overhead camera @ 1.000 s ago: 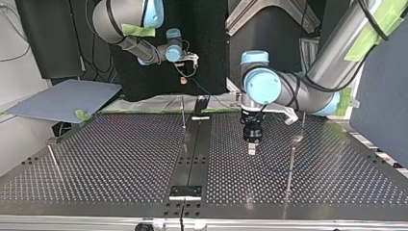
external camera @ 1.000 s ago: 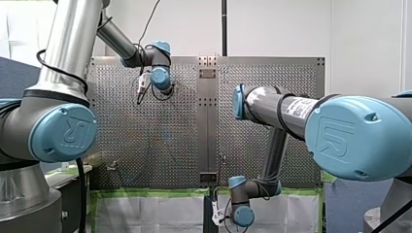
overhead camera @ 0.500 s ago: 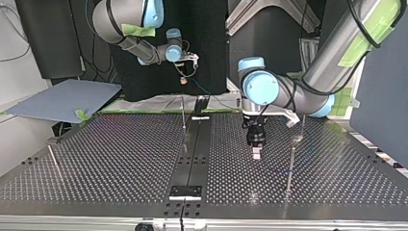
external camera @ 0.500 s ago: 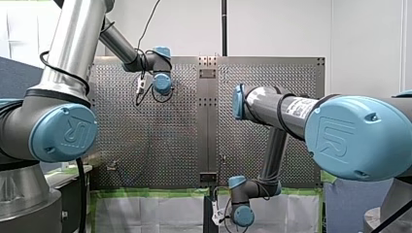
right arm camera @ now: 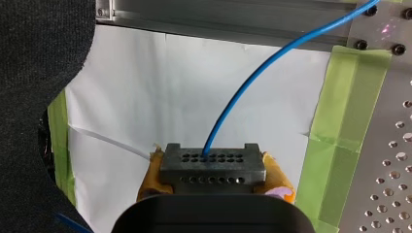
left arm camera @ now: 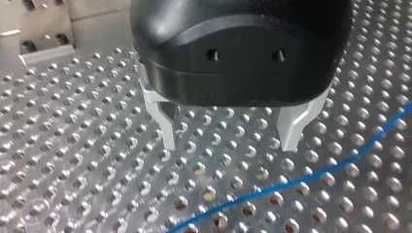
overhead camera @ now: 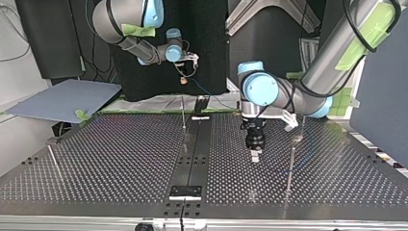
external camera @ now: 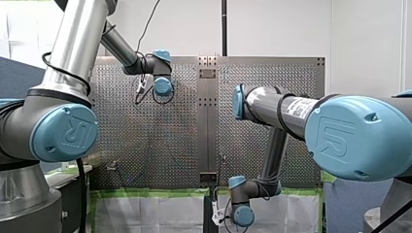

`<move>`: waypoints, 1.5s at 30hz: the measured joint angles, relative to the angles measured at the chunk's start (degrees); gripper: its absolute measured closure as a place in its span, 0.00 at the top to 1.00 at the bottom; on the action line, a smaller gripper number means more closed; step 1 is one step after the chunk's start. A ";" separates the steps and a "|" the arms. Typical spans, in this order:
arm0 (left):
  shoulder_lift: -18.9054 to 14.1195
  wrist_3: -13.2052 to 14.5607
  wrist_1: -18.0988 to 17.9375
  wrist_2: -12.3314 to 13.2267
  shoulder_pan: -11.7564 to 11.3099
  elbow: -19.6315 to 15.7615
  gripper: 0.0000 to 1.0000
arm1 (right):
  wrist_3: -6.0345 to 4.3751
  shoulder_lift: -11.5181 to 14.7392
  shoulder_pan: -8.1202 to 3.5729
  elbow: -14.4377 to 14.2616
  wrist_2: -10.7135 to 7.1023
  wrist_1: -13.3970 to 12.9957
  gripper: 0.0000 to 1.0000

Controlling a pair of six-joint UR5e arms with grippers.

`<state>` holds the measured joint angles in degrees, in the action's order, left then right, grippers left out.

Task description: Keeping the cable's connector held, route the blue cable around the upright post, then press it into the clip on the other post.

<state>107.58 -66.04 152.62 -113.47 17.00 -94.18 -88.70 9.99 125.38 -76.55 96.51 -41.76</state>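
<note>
Hovering above the table (left arm camera: 73,160), left hand (left arm camera: 229,145) agape.

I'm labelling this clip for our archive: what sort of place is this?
Probably a robotics lab test cell: two industrial arms over a perforated metal table with thin upright posts, and my right gripper holds the connector of a blue cable.

Bright, even light — glare on the perforated table (left arm camera: 73,160)

blue cable (right arm camera: 210,141) — silver perforated table (left arm camera: 73,145) — green tape (right arm camera: 340,121).
</note>
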 joint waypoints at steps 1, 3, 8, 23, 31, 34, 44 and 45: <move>0.00 0.51 -0.01 -0.33 -0.05 0.01 0.99 | -0.01 0.00 0.00 -0.01 0.00 0.00 0.00; 0.01 1.23 -0.02 -0.71 -0.08 0.02 0.99 | -0.01 0.00 0.00 0.00 0.00 -0.03 0.00; 0.59 3.36 0.03 -1.08 -0.15 0.03 0.99 | -0.01 0.00 0.00 0.02 0.00 -0.08 0.00; 2.27 7.42 -0.58 -1.93 -1.03 0.03 0.99 | -0.09 -0.03 0.05 0.01 -0.24 -0.09 0.00; 5.56 7.55 -0.23 1.25 -1.80 0.23 0.99 | -0.09 -0.04 0.15 -0.02 -0.35 -0.04 0.00; 5.96 7.97 0.71 1.97 -2.15 0.86 0.99 | -0.16 -0.06 0.16 -0.01 -0.35 -0.06 0.00; 6.15 8.56 1.66 1.70 -2.41 1.37 0.99 | -0.43 -0.09 -0.05 -0.05 -0.45 -0.06 0.00; 6.16 8.58 1.68 1.56 -2.32 1.37 0.99 | -0.45 -0.09 -0.06 -0.05 -0.48 -0.04 0.00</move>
<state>113.74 -57.46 154.30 -111.91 14.68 -92.81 -89.15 9.90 125.32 -76.60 96.03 -41.80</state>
